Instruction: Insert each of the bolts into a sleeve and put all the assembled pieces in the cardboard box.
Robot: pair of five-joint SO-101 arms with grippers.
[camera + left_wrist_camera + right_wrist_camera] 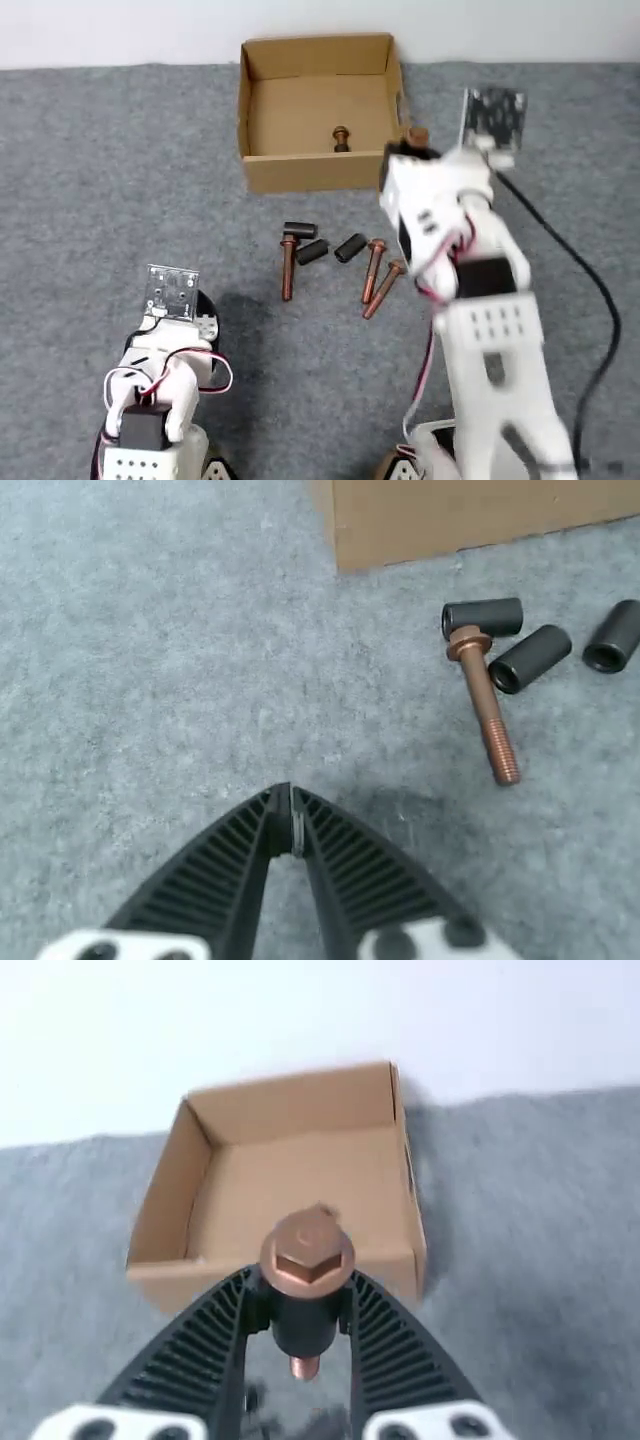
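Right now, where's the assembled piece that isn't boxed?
High view: the assembled piece is clamped in the right gripper, beside the cardboard box's right front corner.

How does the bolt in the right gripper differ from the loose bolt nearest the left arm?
The held bolt wears a black sleeve; the loose bolt is bare. The held bolt is clamped in the right gripper, off the carpet; the loose bolt lies flat on it. Both are copper-coloured with a flanged head.
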